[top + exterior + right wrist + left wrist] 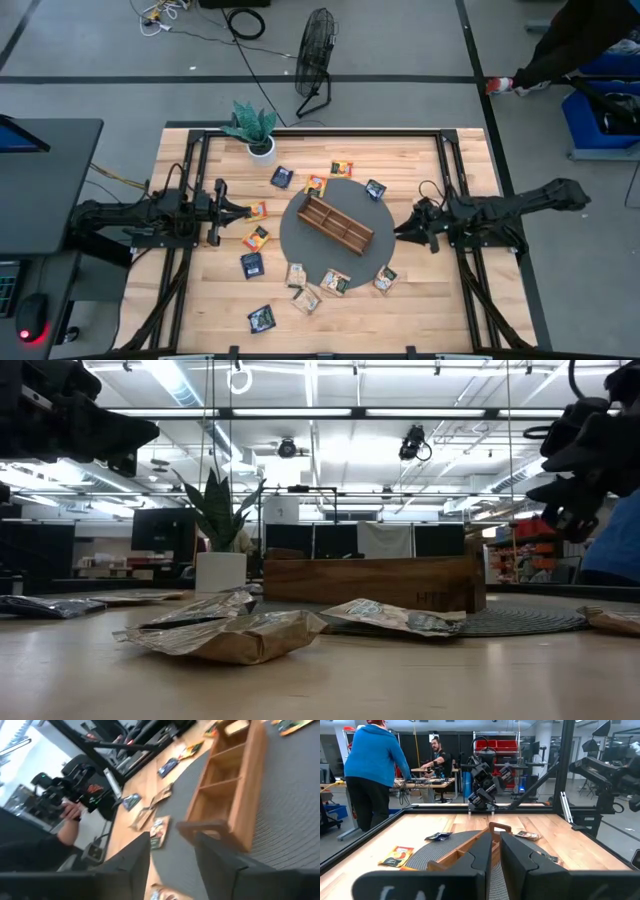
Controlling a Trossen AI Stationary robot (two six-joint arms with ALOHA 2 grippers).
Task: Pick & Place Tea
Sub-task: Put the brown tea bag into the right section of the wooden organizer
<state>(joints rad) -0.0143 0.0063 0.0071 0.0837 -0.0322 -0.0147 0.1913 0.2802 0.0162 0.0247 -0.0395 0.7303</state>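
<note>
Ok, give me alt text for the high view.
A wooden divided tray sits empty on a round grey mat mid-table, tea sachets scattered around it. The left gripper and right gripper flank the mat.

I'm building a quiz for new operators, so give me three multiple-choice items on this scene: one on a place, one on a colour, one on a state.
1. Where does the wooden tray stand?
A. on the round grey mat
B. on bare wood
C. beside the fan

2. What colour is the plant's pot?
A. red
B. white
C. black

3. What do the tray's compartments hold?
A. orange sachets
B. blue sachets
C. nothing

Answers: 1 A, the mat shows all around the tray. 2 B, the pot is white in the high and low views. 3 C, the high and right wrist views show bare compartments; the tea sachets lie around the tray.
</note>
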